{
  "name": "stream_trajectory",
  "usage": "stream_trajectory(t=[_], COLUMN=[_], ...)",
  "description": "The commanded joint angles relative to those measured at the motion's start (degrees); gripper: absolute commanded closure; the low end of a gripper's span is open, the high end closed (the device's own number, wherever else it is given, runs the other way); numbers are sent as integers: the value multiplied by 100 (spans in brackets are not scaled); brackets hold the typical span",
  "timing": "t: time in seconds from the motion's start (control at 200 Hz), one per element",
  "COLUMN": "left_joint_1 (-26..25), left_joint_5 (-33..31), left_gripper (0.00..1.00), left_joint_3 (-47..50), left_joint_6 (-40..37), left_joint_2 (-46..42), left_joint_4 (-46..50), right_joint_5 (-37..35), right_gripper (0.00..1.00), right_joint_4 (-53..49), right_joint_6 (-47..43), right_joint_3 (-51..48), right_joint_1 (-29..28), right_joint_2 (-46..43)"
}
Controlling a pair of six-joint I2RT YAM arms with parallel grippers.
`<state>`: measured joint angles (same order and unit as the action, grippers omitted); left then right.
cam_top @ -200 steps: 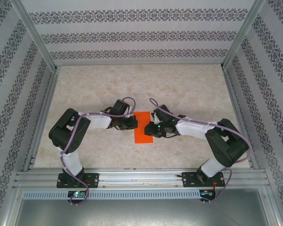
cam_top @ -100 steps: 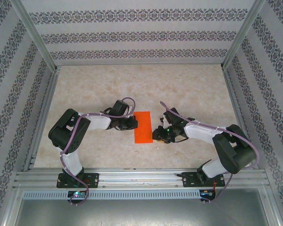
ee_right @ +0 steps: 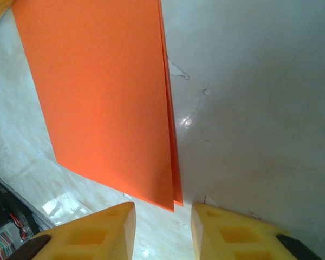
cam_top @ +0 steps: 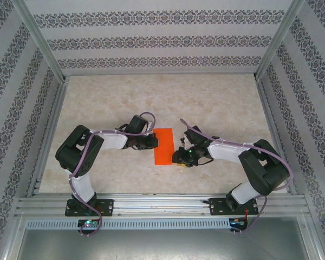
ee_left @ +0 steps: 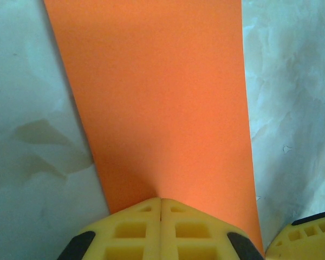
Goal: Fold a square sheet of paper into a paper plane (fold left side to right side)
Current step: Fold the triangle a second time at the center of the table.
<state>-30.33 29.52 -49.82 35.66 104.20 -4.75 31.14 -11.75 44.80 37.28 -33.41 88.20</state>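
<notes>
Left jaws are pressed shut onto the folded orange paper sheet mid-frame; right jaws are held parted beside it.

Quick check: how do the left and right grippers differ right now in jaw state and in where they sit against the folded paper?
The left gripper has its fingers shut together. The right gripper has a gap between its fingers with nothing in it. The left one overlaps the left edge of the paper, about mid-length. The right one sits off the paper, just short of its near right corner. Both are low over the table, pointing inward at the paper.
</notes>
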Motion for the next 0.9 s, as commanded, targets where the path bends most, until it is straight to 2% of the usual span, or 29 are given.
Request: stream_trajectory(t=[0.0, 0.894], left_joint_1=[-57, -52], left_joint_5=[-119, -50], left_gripper=[100, 100], left_joint_3=[181, 245], left_joint_6=[4, -33], left_joint_2=[88, 28], left_joint_4=[357, 297], right_joint_5=[112, 239], right_gripper=[69, 70], right_joint_4=[360, 887], right_joint_6=[121, 129], right_joint_3=[42, 191], right_joint_1=[-90, 253], right_joint_2=[127, 209])
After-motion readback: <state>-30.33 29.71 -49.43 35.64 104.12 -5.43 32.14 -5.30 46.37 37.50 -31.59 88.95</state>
